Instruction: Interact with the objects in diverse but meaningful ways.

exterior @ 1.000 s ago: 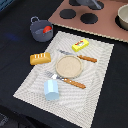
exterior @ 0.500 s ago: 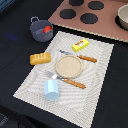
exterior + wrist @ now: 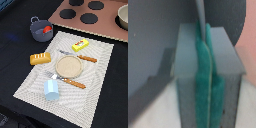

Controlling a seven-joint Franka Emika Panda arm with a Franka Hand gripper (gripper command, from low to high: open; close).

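Observation:
In the exterior view a grey handled pot stands at the back left with the red tomato inside it. The golden-brown bread loaf, the yellow packet and the light-blue cup, which lies on its side, rest on the striped mat. A second pot stands on the toy stove. The arm is out of the exterior view. In the wrist view my gripper is part open, its green pads apart with no object visible between them.
A tan round plate sits mid-mat between an orange-handled knife and fork. A pink toy stove with black burners spans the back right. The surface around the mat is dark.

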